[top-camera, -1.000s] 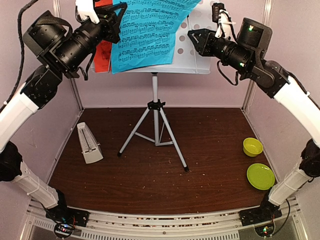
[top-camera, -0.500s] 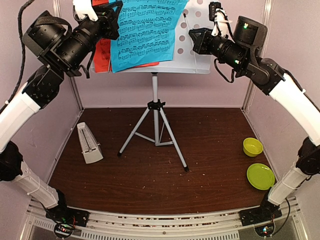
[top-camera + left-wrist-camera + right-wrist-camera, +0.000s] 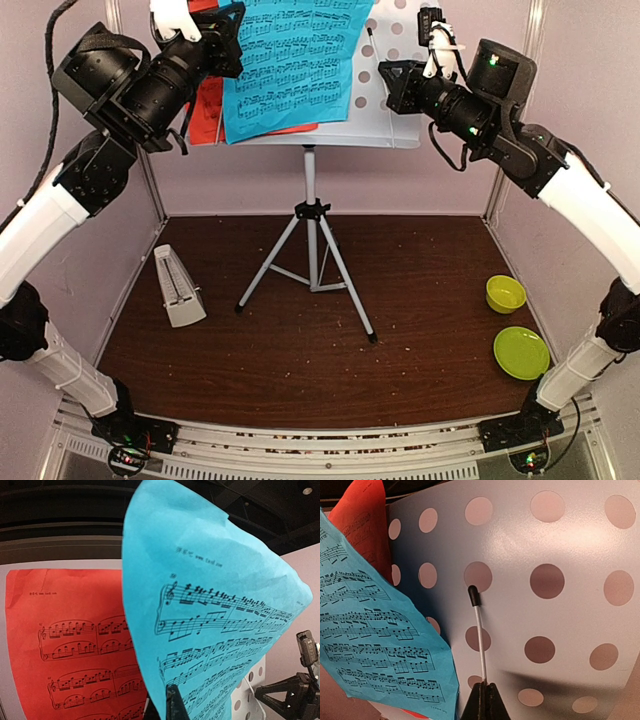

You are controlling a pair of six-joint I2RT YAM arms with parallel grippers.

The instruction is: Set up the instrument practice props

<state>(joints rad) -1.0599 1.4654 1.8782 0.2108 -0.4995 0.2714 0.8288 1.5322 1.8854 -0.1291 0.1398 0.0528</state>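
From above, the music stand (image 3: 395,118) stands at the back middle of the brown table (image 3: 420,380), on its 3 legs. A blue page (image 3: 295,60) hangs tilted across the stand's shelf, and a red page (image 3: 207,105) shows behind it on the left. The left gripper (image 3: 230,38) is clenched on the blue page's left edge. The right gripper (image 3: 386,78) is closed on a thin rod (image 3: 371,48) in front of the stand's right half. A metronome (image 3: 178,287) sits upright on the table at the left. A green bowl (image 3: 505,293) and plate (image 3: 521,352) lie at the right, near each other.

From the left wrist, the left gripper (image 3: 169,707) pinches the left edge of the curled blue page (image 3: 215,625). The red page (image 3: 70,640) lies flat behind it.

From the right wrist, the right gripper (image 3: 485,700) is shut on the middle of the thin rod (image 3: 480,635), which crosses the stand's (image 3: 585,545) dotted plate. The blue page (image 3: 375,645) hangs at the left, with the red page (image 3: 365,525) above it.
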